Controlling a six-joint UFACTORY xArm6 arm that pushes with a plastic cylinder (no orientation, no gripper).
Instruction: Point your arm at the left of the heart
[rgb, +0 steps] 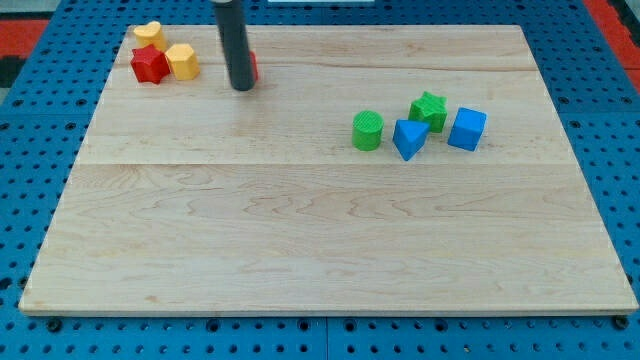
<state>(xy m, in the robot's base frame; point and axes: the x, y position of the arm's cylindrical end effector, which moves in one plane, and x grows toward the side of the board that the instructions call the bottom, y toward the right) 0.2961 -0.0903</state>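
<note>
Covering a blue pegboard (40, 120), a pale wooden board (330, 240) is seen, with my tip (242, 88) set far left, hiding most of a red block (253, 66); the yellow heart (149, 33) sits far left; no hand is fitted.

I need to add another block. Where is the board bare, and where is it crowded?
Bare: the whole lower half of the board, and the middle strip between my tip and the green cylinder. Crowded: the top-left corner around the red star, and the right-hand group by the blue cube.

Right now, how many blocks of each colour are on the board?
Yellow: 2 (heart, hexagon)
Red: 2 (star, a block mostly hidden behind my tip)
Green: 2 (cylinder, star)
Blue: 2 (triangle, cube)
Total: 8
</note>
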